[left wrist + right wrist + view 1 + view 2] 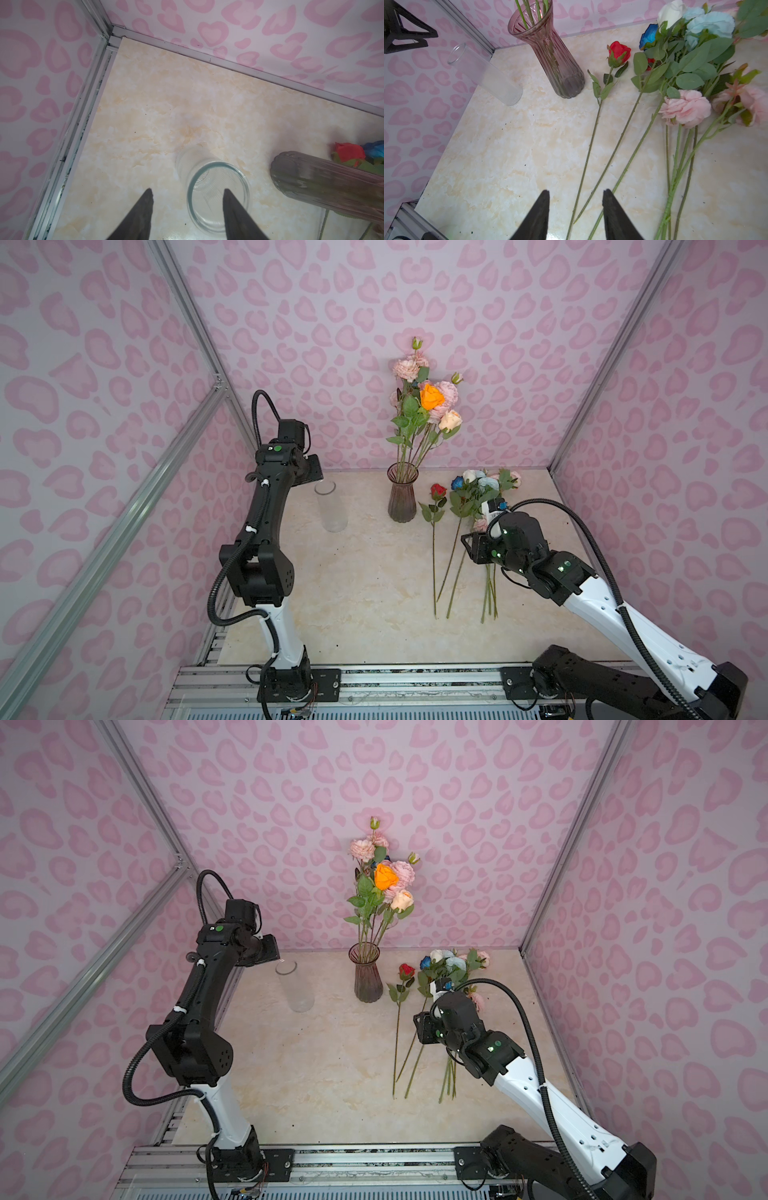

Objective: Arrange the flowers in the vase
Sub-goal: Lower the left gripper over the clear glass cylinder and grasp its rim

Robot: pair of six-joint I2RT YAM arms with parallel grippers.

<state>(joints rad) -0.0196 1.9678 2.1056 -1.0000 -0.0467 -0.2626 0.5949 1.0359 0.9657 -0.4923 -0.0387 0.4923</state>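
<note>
A purple ribbed vase (pixel 402 499) (pixel 560 62) stands at the back middle and holds several flowers: an orange rose (pixel 431 397), a peach rose (pixel 450 420) and pink blooms. More flowers lie on the table to its right: a red rose (pixel 437 490) (pixel 619 52), a dark blue rose (pixel 648 36), white, light blue and pink blooms (pixel 687 108). My right gripper (pixel 576 193) (pixel 470 548) hovers open over the long green stems, gripping none. My left gripper (pixel 188 194) (pixel 312 472) is open and empty above a clear glass vase (pixel 218 193) (pixel 331 508).
The clear ribbed glass (pixel 485 74) stands left of the purple vase (pixel 324 182), near the back left corner. Pink patterned walls with aluminium rails (pixel 195 414) close in the marble table (pixel 353 580) on three sides. A metal rail (pixel 415 676) runs along the front.
</note>
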